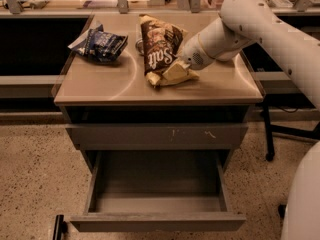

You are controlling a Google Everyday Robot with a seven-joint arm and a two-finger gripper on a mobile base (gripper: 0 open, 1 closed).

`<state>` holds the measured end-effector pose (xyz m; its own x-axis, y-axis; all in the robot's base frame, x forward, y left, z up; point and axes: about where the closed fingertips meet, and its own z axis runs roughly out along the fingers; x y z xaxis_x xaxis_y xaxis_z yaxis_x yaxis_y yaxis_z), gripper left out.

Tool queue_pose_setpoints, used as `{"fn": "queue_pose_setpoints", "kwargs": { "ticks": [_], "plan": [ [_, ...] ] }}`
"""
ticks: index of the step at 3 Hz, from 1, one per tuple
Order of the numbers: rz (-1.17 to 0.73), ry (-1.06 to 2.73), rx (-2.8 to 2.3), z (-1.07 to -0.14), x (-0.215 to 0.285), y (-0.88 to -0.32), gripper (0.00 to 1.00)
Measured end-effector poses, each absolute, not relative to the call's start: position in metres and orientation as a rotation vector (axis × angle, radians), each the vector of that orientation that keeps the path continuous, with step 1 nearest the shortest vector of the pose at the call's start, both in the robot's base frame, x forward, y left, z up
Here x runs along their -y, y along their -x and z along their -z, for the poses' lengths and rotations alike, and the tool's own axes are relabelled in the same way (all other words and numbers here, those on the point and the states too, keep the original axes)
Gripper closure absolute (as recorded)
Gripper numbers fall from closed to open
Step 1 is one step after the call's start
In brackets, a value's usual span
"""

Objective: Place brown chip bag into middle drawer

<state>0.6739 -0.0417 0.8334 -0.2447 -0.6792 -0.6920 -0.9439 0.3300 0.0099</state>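
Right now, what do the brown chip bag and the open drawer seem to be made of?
Brown chip bag: glossy plastic film, probably; it shines and crinkles. Middle drawer: likely grey painted metal, matte, with thin walls. The gripper sits at the bag's lower right edge.

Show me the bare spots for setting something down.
Bare: the cabinet top's front strip, before the blue bag and brown chip bag; the front-right corner beside the gripper; the open middle drawer. Crowded: centre back, where gripper meets bag.
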Motion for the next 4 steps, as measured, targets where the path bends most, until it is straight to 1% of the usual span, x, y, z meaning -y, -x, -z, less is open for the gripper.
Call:
{"fn": "queue_pose_setpoints", "kwargs": {
  "ticks": [1,2,3,4],
  "plan": [
    [-0.617,1.472,-2.001,-0.855,0.056,-0.651,1.00],
    [-0.638,1.516,-1.991,-0.887,0.078,-0.602,1.00],
    [-0.615,1.510,-1.981,-0.914,0.094,-0.541,1.00],
    [-0.536,1.492,-1.978,-0.935,0.098,-0.485,1.00]
  ]
}}
